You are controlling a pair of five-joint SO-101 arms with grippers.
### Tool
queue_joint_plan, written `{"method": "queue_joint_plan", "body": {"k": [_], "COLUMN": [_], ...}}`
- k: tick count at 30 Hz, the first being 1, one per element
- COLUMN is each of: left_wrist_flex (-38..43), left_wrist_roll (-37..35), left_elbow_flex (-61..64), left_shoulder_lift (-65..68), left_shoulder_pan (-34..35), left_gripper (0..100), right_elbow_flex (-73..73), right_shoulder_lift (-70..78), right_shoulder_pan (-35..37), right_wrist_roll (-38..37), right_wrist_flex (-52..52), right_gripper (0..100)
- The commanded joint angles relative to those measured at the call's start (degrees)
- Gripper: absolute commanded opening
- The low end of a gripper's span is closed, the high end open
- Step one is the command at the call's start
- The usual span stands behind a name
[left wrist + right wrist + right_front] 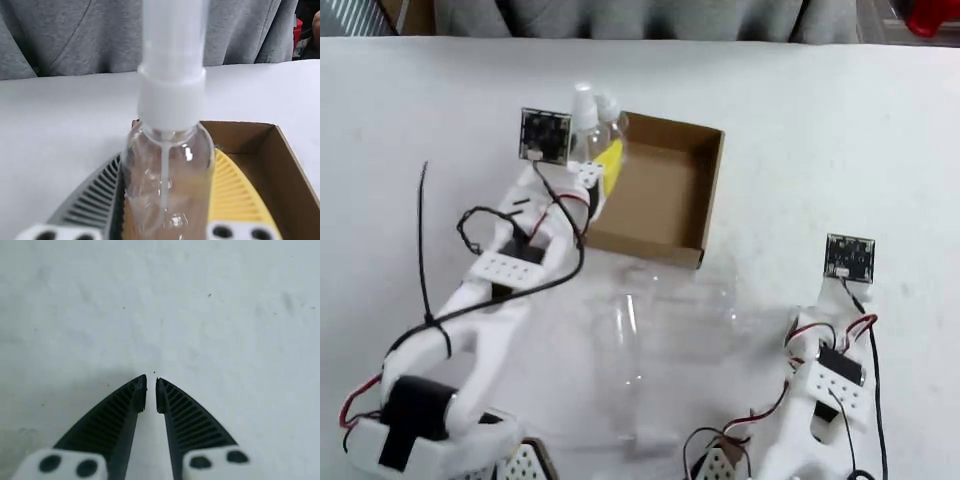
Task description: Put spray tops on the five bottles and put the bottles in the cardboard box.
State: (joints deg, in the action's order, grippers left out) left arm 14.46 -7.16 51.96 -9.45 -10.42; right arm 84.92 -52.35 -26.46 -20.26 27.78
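Left gripper (167,159) is clamped on a clear bottle (167,185), grey finger on one side and yellow finger on the other, both touching the glass. The bottle stands upright in the grip with a white spray top (172,95) on it and the dip tube showing inside. In the high view this gripper (598,160) holds the bottle (605,130) at the left rim of the cardboard box (715,190); can't tell if it touches the box. The box (250,137) lies just beyond the bottle.

Right gripper (151,392) is nearly closed, a narrow slit between the tips, holding nothing, over the bare white table (200,300). It is well apart from the box.

One or more clear plastic containers lie on the table between the arms; count unclear.
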Motion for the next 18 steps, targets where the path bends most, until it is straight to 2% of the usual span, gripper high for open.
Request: {"method": "queue_joint_plan", "body": {"k": [1, 18], "left_wrist_flex": [4.04, 16.35], "left_wrist_roll": [0.26, 0.26], "left_elbow_flex": [-4.04, -5.10], "left_shoulder_lift": [1.27, 12.62], "left_shoulder_pan": [0.57, 0.48], "left_gripper": [2, 2], "right_elbow_flex": [-0.26, -0.18], "right_shoulder_lift": [-0.66, -0.66], "right_shoulder_pan": [0.57, 0.57], "right_wrist_roll": [-0.09, -0.09], "right_wrist_flex": [-1.01, -1.01], "right_gripper": [1.8, 1.8]}}
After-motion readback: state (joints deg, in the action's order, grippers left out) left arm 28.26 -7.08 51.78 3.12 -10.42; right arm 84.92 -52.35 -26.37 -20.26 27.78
